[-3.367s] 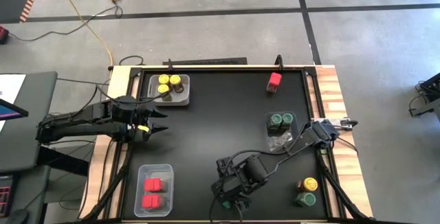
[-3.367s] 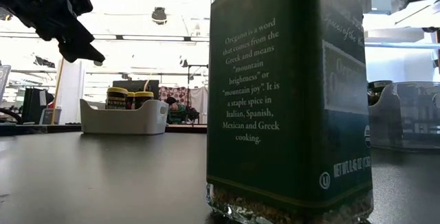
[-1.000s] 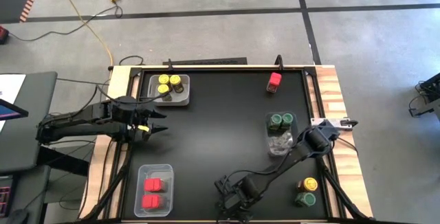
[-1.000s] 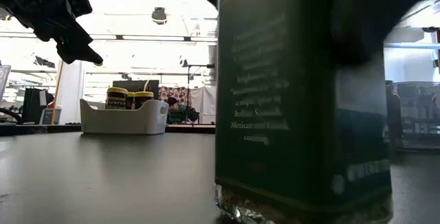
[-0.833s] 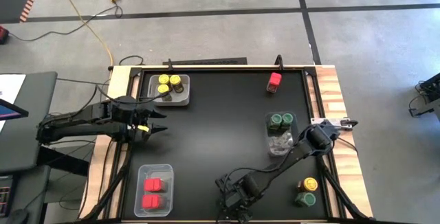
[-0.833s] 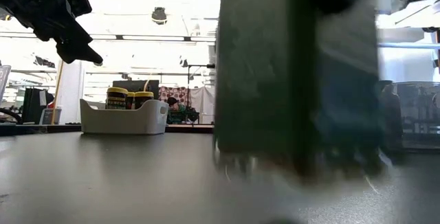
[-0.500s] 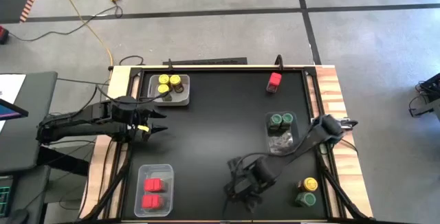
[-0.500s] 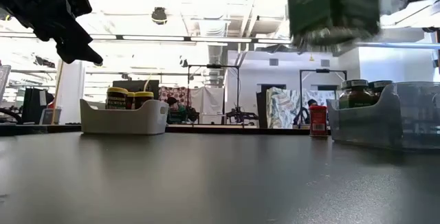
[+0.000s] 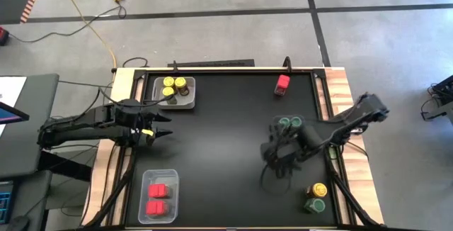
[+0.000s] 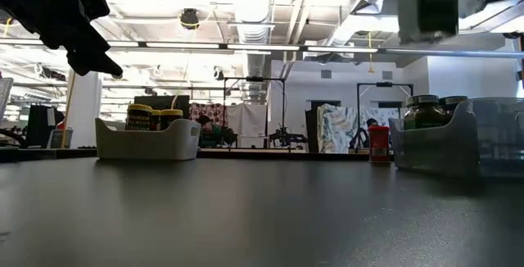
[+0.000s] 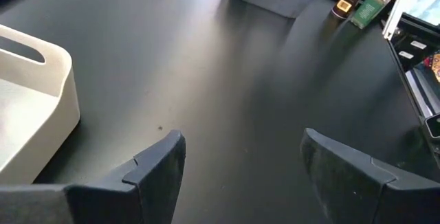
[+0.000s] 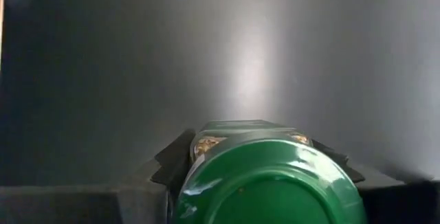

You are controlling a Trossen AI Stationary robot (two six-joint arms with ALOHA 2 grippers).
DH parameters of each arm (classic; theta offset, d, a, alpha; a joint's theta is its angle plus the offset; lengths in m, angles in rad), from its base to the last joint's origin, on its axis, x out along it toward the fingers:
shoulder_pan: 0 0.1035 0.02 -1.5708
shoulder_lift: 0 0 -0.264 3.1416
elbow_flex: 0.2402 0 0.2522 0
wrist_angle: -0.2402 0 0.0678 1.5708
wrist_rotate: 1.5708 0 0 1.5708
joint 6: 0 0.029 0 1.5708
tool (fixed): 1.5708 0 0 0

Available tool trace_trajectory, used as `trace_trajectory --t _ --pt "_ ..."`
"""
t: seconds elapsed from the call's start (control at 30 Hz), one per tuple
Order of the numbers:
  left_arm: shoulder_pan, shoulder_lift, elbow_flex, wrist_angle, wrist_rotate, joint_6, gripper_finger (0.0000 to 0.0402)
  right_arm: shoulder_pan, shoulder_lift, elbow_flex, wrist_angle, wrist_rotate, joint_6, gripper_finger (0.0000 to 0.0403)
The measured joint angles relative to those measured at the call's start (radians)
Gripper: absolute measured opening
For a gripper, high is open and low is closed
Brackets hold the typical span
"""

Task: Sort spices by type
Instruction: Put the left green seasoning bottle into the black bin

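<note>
The left gripper (image 9: 161, 125) waits at the left edge, fingers apart, empty. The right gripper (image 9: 277, 153) is clamped on a green-lidded jar (image 12: 268, 183), carried above the table just near of the bin of green-lidded jars (image 9: 289, 125). Step in hand: transport. Next move calls for lowering the jar into that bin. A second ago this jar stood at the near edge.

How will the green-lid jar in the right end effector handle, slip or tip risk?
Likely rigid: the green-lid jar sits unbent in the right end effector. Its glossy lid reflects light, so the surfaces may be slick. It probably stands steadily once set down, like the upright jars in the bin, though its tall shape could tip if nudged.
</note>
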Motion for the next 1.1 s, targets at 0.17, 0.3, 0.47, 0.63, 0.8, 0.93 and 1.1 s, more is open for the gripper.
trace_trajectory --t 0.17,0.3,0.47,0.63,0.8,0.93,1.1 --pt "0.0 0.0 0.0 0.015 0.006 0.016 0.0277 -0.028 -0.178 -0.22 0.075 -0.006 0.095 0.0218" --pt "0.0 0.0 0.0 0.015 0.009 0.016 0.0277 -0.039 -0.276 -0.331 0.084 -0.023 0.139 0.0218" --pt "0.0 0.0 0.0 0.015 0.009 0.016 0.0277 -0.037 -0.347 -0.429 0.088 -0.03 0.15 0.0218" --pt "0.0 0.003 0.0 0.048 0.008 0.016 0.0277 -0.038 -0.412 -0.537 0.094 -0.031 0.143 0.0218" --pt "0.0 0.003 0.0 0.079 0.008 0.016 0.0277 -0.038 -0.503 -0.66 0.176 -0.069 0.138 0.0218" --pt "0.0 0.003 0.0 0.079 0.008 0.016 0.0277 -0.038 -0.569 -0.745 0.198 -0.083 0.133 0.0218" --pt "0.0 0.003 0.0 0.079 0.008 0.015 0.0277 -0.049 -0.613 -0.802 0.198 -0.087 0.047 0.0218"
